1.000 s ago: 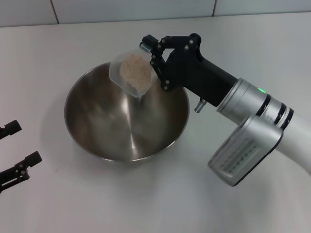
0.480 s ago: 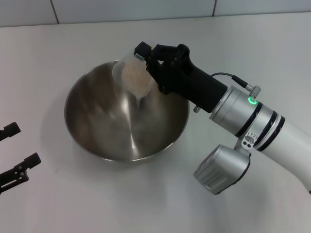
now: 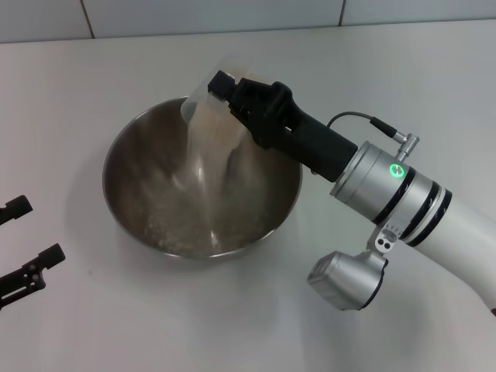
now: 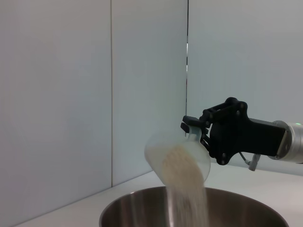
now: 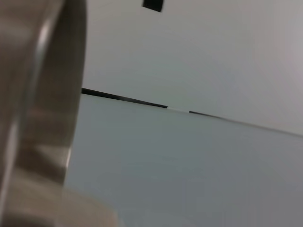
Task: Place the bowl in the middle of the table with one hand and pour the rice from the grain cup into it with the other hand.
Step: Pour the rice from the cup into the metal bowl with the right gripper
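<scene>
Falling rice [image 3: 203, 167] motion-blurred; left tool [image 3: 23, 252] cut by frame edge.

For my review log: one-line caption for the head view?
Right gripper tips grain cup, rice streaming into bowl.

Bowl [image 3: 155, 194]: wide, shiny steel, upright mid-table [image 3: 93, 77]. Cup [image 3: 203, 97]: small, translucent, tipped mouth-down over the bowl's far rim, held in the right gripper [image 3: 225, 89]. Rice [image 3: 203, 159] falls from it in a pale stream; scattered grains already cover the bowl's bottom. Left-wrist view confirms it: stream leaves the cup [image 4: 177, 158] and drops into the bowl [image 4: 236, 210].
</scene>
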Controlling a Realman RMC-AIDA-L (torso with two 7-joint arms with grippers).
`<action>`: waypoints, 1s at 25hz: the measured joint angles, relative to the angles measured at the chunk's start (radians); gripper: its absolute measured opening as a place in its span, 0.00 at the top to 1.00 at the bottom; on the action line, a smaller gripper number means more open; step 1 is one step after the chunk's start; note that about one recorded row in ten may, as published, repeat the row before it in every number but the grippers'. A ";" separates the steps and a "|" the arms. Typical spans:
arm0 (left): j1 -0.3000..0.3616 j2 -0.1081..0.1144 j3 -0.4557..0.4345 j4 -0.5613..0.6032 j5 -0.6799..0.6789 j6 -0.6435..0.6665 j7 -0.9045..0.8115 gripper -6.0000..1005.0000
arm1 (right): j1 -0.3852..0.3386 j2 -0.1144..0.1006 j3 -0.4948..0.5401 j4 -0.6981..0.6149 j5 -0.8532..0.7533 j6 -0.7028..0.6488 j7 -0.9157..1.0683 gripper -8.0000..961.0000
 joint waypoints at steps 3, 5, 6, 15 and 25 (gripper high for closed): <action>0.000 0.000 0.000 -0.001 0.000 0.000 0.000 0.21 | 0.000 0.000 0.006 -0.002 -0.026 -0.005 -0.048 0.94; 0.000 0.000 -0.001 -0.002 0.000 0.000 0.000 0.21 | 0.000 0.000 0.009 -0.004 -0.039 -0.008 -0.082 0.94; 0.000 0.000 -0.001 -0.003 0.000 0.000 0.000 0.21 | 0.000 0.000 0.011 -0.004 -0.043 -0.008 -0.102 0.94; -0.001 -0.005 -0.007 -0.001 0.005 0.000 0.000 0.21 | 0.006 0.000 0.009 -0.011 -0.063 -0.010 -0.258 0.93; -0.002 -0.006 -0.008 0.000 0.006 0.001 0.000 0.21 | 0.010 0.000 0.015 -0.014 -0.088 -0.012 -0.308 0.93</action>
